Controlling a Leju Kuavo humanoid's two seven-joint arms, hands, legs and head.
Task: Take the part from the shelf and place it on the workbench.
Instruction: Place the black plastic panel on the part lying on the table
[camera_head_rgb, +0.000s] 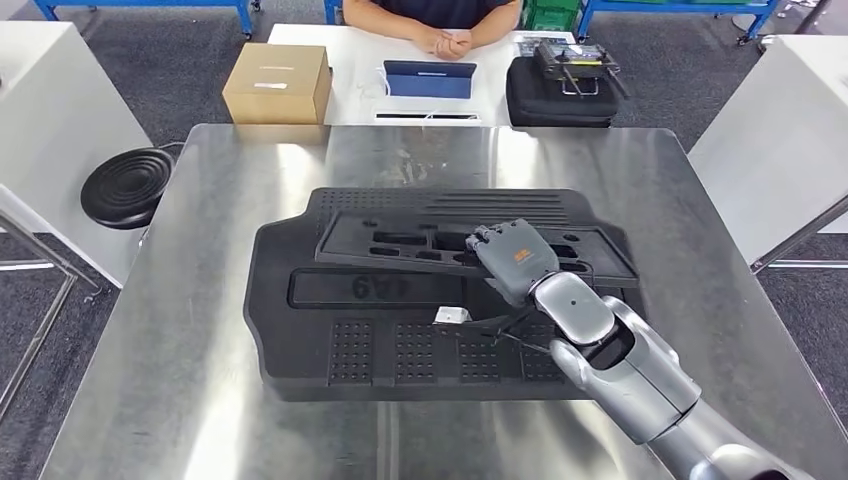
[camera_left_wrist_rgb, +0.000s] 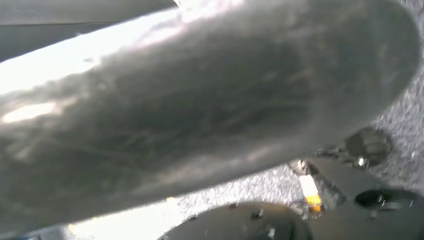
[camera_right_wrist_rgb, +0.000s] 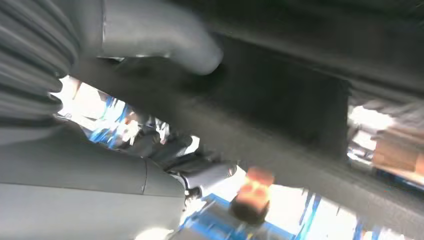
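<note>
Brushed stainless steel covers the square counter at the centre of the head view, and on it lies a large black moulded plastic panel with ribbed and dimpled fields and a long recessed window. Held up above the far half of this panel is a second, smaller black moulded plastic part, a flat frame with several cut-out openings, tilted slightly so that its near edge overlaps the larger panel. The right robot hand, grey with dark fingers and an orange mark on its back, lies on the right portion of this smaller part, its fingers curled over the frame's edge; the right wrist view shows the thick grey thumb pressed against the dark bar of the part, so the hand grasps it. The silver right arm reaches in from the lower right. A small white piece on a black bracket fixed to the wrist shows above the larger panel. The left robot hand cannot be made out in the blurred left wrist view, so its state cannot be told. Beyond the counter stands a white table bearing a brown cardboard box, a blue tablet and a black case; a person sits behind it with hands clasped. A black round stool stands to the left.
</note>
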